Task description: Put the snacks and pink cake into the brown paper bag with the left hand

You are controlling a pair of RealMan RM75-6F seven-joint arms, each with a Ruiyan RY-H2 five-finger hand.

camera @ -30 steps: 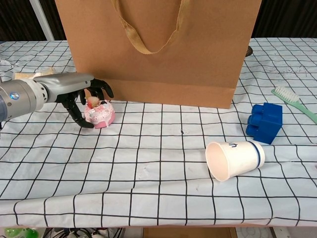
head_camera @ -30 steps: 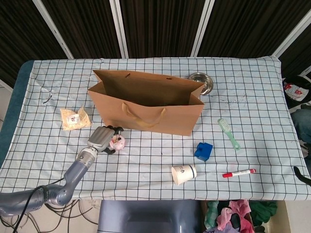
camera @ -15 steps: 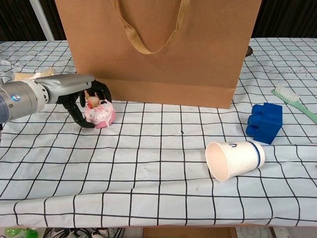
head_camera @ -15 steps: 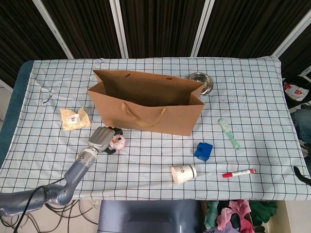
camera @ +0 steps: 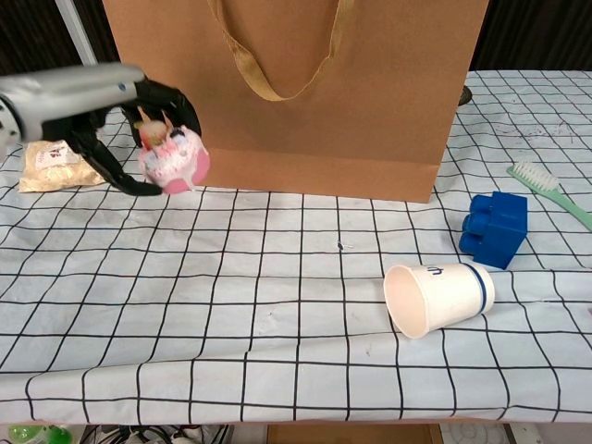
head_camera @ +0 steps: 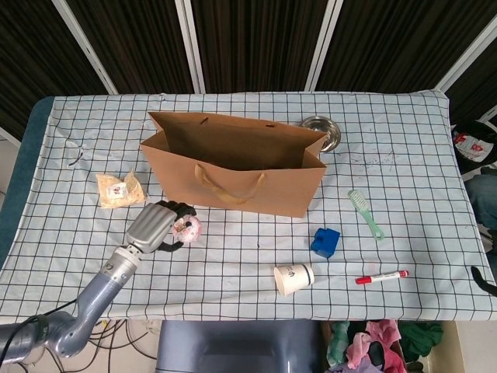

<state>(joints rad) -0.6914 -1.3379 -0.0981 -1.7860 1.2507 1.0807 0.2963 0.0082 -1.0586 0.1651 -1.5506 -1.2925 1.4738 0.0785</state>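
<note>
one pink cake (camera: pixel 172 159) in left robot hand (camera: pixel 129 120), one snack packet (head_camera: pixel 119 189), one brown paper bag (head_camera: pixel 233 165)

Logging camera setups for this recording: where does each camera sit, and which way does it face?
Head view: high above the near table edge, looking down on the whole table; shows the left arm and left hand.
Chest view: well above the table top, looking down at a slant toward the paper bag; shows the left hand, fingers on the pink cake.
Shared: bag, cake, snack packet, paper cup, blue block.
</note>
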